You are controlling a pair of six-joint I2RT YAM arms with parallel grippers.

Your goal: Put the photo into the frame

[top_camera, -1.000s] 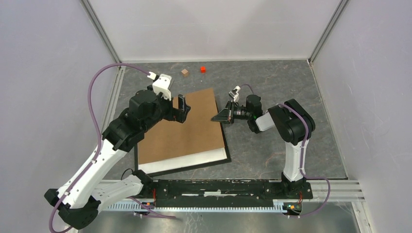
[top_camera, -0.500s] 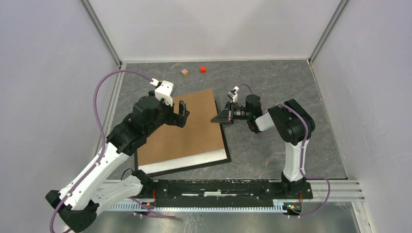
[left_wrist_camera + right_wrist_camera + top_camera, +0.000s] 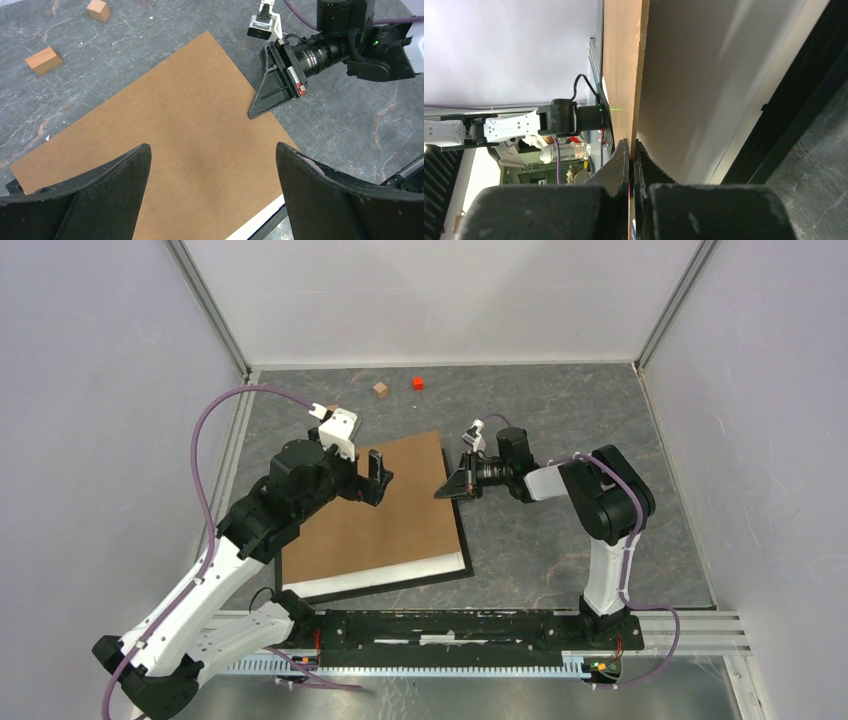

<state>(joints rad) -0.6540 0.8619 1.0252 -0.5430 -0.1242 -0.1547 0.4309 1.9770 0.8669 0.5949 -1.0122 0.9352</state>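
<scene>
Top external view: the photo (image 3: pixel 385 510) lies brown side up in the middle of the picture, over the white mat (image 3: pixel 400 568) and the black frame (image 3: pixel 400 581). To do this step well, I think I should move slowly, line its edges up inside the frame, then lower it flat. My right claw (image 3: pixel 443 490) is pinched tight on the photo's right edge, which looks lifted a little. My left claw (image 3: pixel 372 478) hangs spread wide above the photo, holding nothing.
</scene>
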